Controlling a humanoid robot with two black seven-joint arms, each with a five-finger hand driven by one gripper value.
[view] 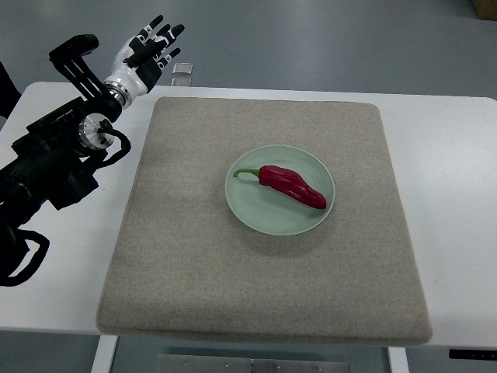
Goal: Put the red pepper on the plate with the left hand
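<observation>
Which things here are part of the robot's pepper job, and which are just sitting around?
Part of the job:
- red pepper, already lying on the plate
- plate, pale green, on the mat
- left robot hand, open, up at the far left corner, holding nothing

Just there:
- grey mat under the plate
- white table
- small clear square thing beyond the table's far edge

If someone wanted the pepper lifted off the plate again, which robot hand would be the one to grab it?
Probably the left hand: it's the only one in view, open, at the table's far-left corner. The red pepper lies on the plate. No right arm shows.
</observation>
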